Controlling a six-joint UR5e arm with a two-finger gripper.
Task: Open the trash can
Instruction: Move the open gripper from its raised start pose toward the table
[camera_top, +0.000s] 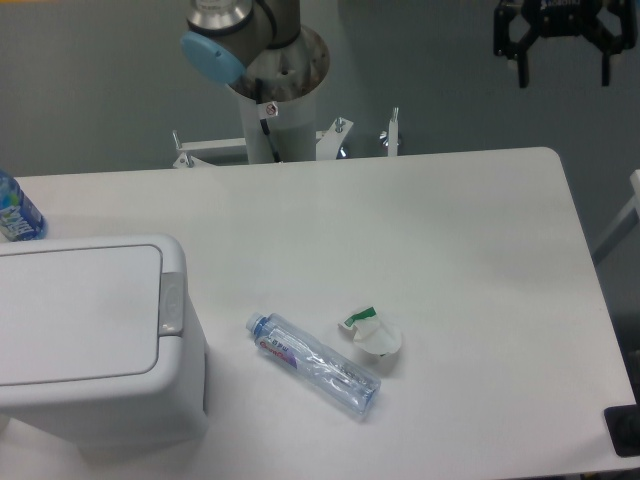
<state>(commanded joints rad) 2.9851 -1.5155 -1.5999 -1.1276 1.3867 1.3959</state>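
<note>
A white table (450, 230) with a rounded far-right corner carries a boxy white plastic trash can (95, 345) at its near-left edge, lid shut flat, grey push-button strip (172, 303) on its right rim. The black hand (562, 70) hangs high at upper right, well apart from it, fingers spread wide, holding nothing. A clear plastic bottle (315, 366) lies beside a crumpled white wrapper (373, 334) right of the can.

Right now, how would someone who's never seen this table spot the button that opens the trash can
Find the big white trash can at the table's front left corner. Its flat lid is shut, and along the rim on the lid's right edge sits a short grey push-button strip. It is the only grey part on the all-white bin, facing the plastic bottle.
</note>
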